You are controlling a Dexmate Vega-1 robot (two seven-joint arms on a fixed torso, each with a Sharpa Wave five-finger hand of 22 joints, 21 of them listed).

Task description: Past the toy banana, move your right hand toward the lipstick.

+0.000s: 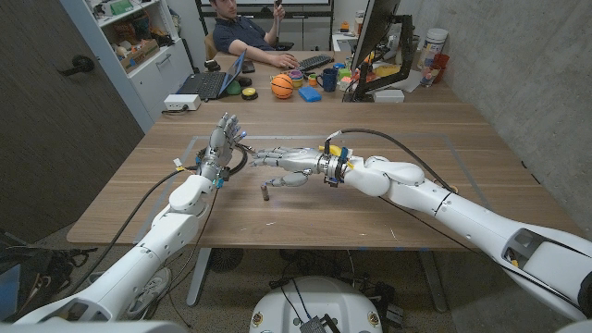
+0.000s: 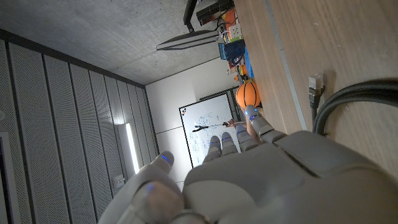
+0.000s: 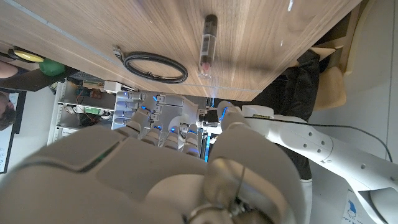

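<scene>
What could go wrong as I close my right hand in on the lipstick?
1. The lipstick stands upright; a nudge from the right hand could knock it over.
2. The left hand stands close by, so the two could collide.
3. The coiled black cable lies near the lipstick and might snag fingers.

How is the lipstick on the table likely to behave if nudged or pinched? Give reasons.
The lipstick stands upright, a slim round tube, so it would probably tip over on the smooth table. It looks small and rigid, likely light; its glossy casing may slip.
</scene>
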